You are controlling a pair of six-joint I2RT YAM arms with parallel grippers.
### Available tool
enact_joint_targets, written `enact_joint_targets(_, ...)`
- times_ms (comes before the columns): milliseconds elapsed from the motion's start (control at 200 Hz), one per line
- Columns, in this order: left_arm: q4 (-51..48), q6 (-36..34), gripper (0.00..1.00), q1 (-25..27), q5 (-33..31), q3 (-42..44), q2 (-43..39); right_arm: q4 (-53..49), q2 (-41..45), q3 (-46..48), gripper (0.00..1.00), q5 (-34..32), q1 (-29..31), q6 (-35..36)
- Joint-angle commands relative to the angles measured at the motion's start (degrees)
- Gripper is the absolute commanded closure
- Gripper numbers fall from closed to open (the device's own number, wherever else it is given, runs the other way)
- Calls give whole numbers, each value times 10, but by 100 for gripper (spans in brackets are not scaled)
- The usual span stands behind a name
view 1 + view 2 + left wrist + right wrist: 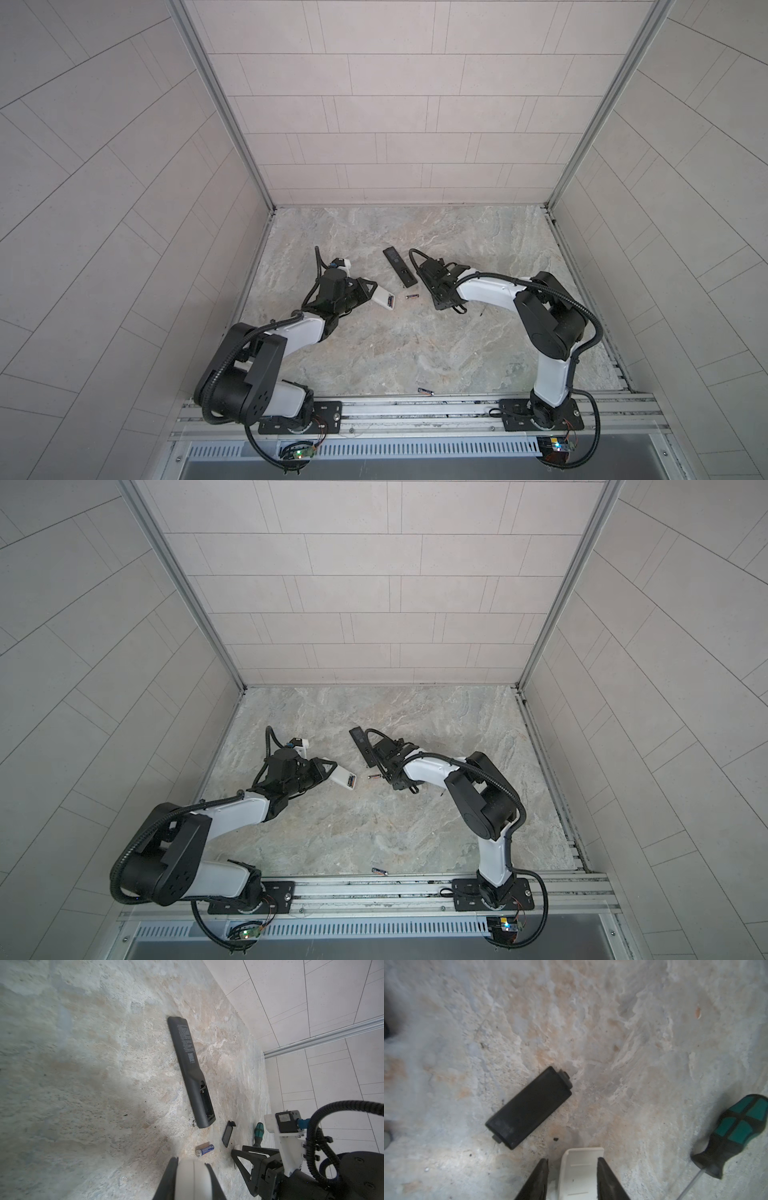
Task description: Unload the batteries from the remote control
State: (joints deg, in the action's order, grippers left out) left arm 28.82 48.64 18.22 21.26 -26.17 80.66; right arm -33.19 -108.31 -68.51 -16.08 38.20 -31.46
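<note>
Well, left pincer: clamped tight on the rounded end of a white plastic remote control, left of centre in both top views.
White remote's bay: open and facing up, with a dark cell, red at one end, lying inside.
Right pincer: jaws narrowly parted at the bottom edge of the right wrist view. A small flat white cover plate sits between them, one finger at its edge and the other clear of it.
Loose batteries: a thin dark-blue battery lies on the marbled grey stone tabletop between the two pincers. A second battery lies at lower centre, just beside the front rail.
Other remote: a long black plastic remote control lies back up, above centre, with its bay open and its springs showing.
Black lid: a flat black cover plate lies mid-frame in the right wrist view, apart from the white plate.
Tool: a green-and-black-handled screwdriver lies at that view's right edge.
</note>
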Motion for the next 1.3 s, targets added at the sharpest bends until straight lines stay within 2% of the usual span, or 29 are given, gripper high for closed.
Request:
enact_joint_targets(0,48,16,100,4,-17,17,10,-7,10,3,54,15,1,7)
enact_joint_targets(275,126,49,100,12,-26,40,61,-34,76,-9,48,15,-11,13)
enact_joint_targets(490,117,58,100,37,-50,43,76,-26,178,58,45,36,-96,-23)
enact_joint_targets(635,56,54,86,39,-88,49,48,-29,220,103,42,55,-189,-35)
enact_joint_targets(826,-6,44,74,39,-110,39,25,-23,207,130,43,71,-298,-58)
enact_joint_targets(891,-21,46,63,39,-114,39,24,-15,192,126,44,81,-321,-64)
enact_joint_targets(956,-27,47,58,39,-120,44,20,-4,175,116,44,89,-336,-66)
enact_joint_targets(986,-29,49,53,39,-122,45,19,-1,166,110,44,88,-337,-65)
enact_joint_targets(1186,-60,39,49,40,-131,39,2,16,126,81,47,108,-337,-68)
enact_joint_targets(1211,-68,36,39,40,-133,38,-4,18,128,82,48,110,-337,-69)
enact_joint_targets(1266,-85,32,37,40,-139,38,-17,18,139,87,48,110,-337,-74)
enact_joint_targets(1281,-90,30,31,39,-140,38,-20,18,142,89,48,110,-336,-75)
enact_joint_targets(1296,-95,29,29,40,-142,37,-25,17,146,90,48,108,-336,-76)
